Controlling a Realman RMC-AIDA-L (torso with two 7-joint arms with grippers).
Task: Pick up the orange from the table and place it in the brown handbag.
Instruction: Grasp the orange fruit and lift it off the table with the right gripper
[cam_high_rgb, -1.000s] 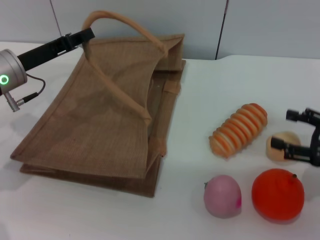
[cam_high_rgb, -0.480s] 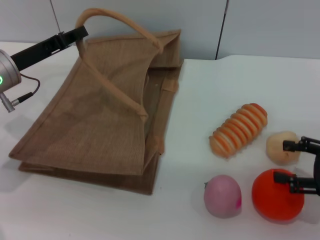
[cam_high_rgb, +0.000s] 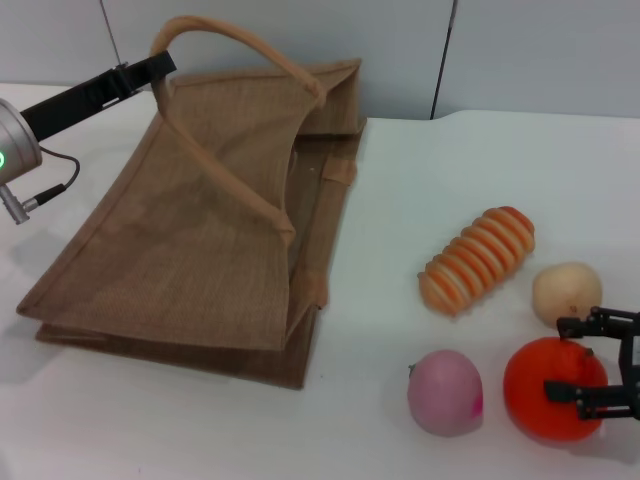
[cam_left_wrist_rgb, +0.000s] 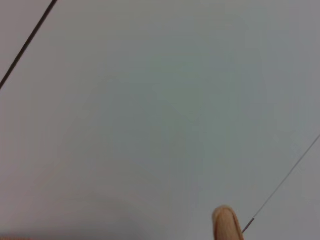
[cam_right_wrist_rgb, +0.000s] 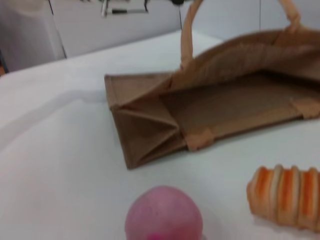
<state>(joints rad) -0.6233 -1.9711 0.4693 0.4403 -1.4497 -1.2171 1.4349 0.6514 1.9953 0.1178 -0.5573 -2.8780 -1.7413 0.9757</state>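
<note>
On the left, the left gripper (cam_high_rgb: 160, 68) is pinched tight on one handle (cam_high_rgb: 230, 38) of the brown bag (cam_high_rgb: 190, 230) and holds it up, so the mouth of the bag gapes open toward the fruits. The bag lies on its side on the white table (cam_high_rgb: 420, 190). In the left wrist view only the tip of a tan handle (cam_left_wrist_rgb: 227, 222) shows against a plain pale wall.

To the right of the bag lies a striped orange roll (cam_high_rgb: 478, 258). Near the front edge of the table sits a pink ball (cam_high_rgb: 445, 392). Just beside it, further right, is the orange (cam_high_rgb: 550, 390), resting on the table. A pale peach ball (cam_high_rgb: 566, 292) sits just behind the orange.

The right gripper (cam_high_rgb: 592, 360) is right at the orange, with its black fingers (cam_high_rgb: 575, 392) spread apart and both still above it. It has not squeezed it.

The right wrist view shows the pink ball (cam_right_wrist_rgb: 164, 216), the striped roll (cam_right_wrist_rgb: 286, 196) and the open bag (cam_right_wrist_rgb: 210, 110).
</note>
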